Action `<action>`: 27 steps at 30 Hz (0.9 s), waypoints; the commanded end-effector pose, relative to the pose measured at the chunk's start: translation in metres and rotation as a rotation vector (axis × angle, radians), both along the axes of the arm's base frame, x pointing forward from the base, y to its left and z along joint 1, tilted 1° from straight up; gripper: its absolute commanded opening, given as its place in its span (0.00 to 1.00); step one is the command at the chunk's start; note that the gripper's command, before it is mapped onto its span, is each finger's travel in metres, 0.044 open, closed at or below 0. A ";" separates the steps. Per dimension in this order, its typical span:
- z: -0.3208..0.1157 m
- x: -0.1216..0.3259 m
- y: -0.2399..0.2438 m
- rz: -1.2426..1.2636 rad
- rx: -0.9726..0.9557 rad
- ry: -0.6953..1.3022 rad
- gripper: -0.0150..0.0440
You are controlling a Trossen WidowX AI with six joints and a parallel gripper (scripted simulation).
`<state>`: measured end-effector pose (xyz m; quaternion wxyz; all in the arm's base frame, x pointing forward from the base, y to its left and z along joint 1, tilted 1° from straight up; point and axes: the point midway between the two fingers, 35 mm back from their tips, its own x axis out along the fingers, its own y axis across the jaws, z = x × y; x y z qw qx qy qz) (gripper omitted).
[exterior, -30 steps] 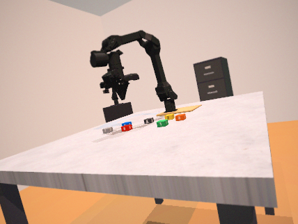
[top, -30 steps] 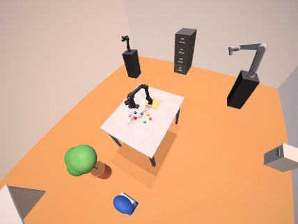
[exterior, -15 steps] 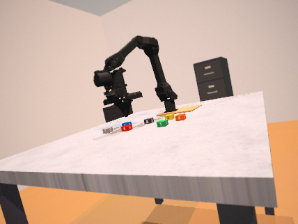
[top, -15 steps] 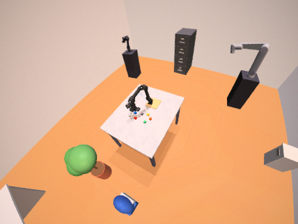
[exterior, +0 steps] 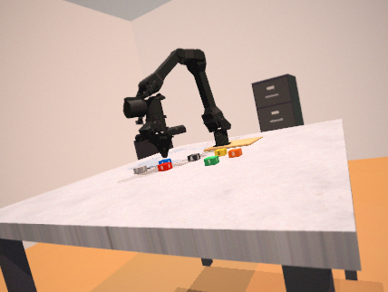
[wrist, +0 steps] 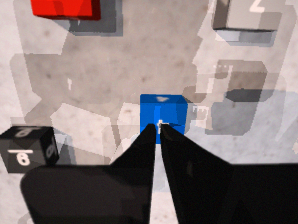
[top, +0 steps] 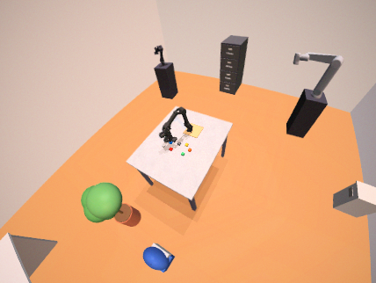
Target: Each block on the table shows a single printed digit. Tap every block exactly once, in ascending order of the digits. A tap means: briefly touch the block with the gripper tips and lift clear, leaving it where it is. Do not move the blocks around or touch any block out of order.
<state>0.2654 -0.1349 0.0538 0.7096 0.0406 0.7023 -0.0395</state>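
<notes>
Gripper (top: 171, 140) (exterior: 164, 154) (wrist: 157, 130) was shut, tips pressed tog., nothing btwn them. It pointed down at the blue block (top: 170, 142) (exterior: 165, 161) (wrist: 162, 111), w/ the tips overlapping that block's near part in wrist view. Contact vs. tiny gap: can't tell. Tips partly hid the blue digit.

Rel. to tips, in wrist view: red block (top: 170, 149) (exterior: 165, 167) (wrist: 67, 7) sat beyond & L, cut off by the frame edge; grey block (top: 163, 145) (exterior: 140, 170) (wrist: 250, 15) beyond & R, also cut off, digit only partly in view. Black block (top: 179, 143) (exterior: 194, 157) (wrist: 25, 156) was L of tips, its digit marked w/ a bar.

Per top & ext. views, yellow block (top: 186, 144) (exterior: 220, 152), orange block (top: 190, 150) (exterior: 235, 153) and green block (top: 183, 154) (exterior: 211, 160) lay farther from the tips, past the black one. Digits there too small to read. All 7 blocks were on the table (top: 176, 173) (exterior: 204, 204) (wrist: 130, 70), apart from e/o. Arm (top: 181, 111) (exterior: 200, 74) arched up & over from its base to the gripper.
</notes>
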 end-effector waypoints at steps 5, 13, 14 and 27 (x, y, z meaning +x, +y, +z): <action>-0.012 -0.001 0.001 0.003 0.001 0.003 0.29; 0.016 -0.001 0.000 0.003 0.001 0.003 0.29; 0.018 -0.001 0.000 0.003 0.001 0.003 0.29; 0.099 -0.002 0.000 0.003 0.001 0.003 0.29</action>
